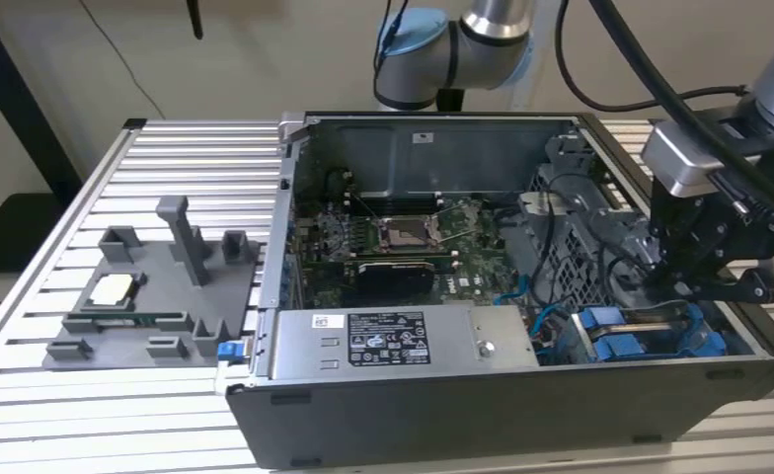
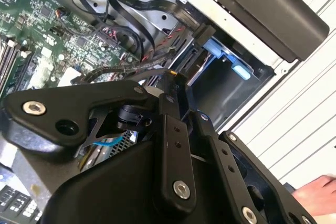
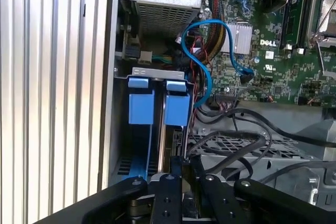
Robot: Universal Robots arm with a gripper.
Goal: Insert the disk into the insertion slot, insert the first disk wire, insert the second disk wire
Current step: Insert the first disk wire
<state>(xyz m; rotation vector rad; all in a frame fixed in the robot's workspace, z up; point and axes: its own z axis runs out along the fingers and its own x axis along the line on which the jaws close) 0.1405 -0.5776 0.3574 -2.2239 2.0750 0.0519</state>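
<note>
On a slatted metal table (image 1: 111, 434) an open computer case (image 1: 493, 415) is set, and in the first wrist view the disk (image 3: 177, 109) is seen on edge in its blue frame, seemingly lodged in the insertion slot (image 3: 152, 72). The gripper (image 3: 184, 170) is poised just above that disk, though whether it is clenched or released cannot be told. A jam may be caused if the disk is pressed while tilted, and the black cables (image 3: 247, 114) just beside the gripper could be snagged.
</note>
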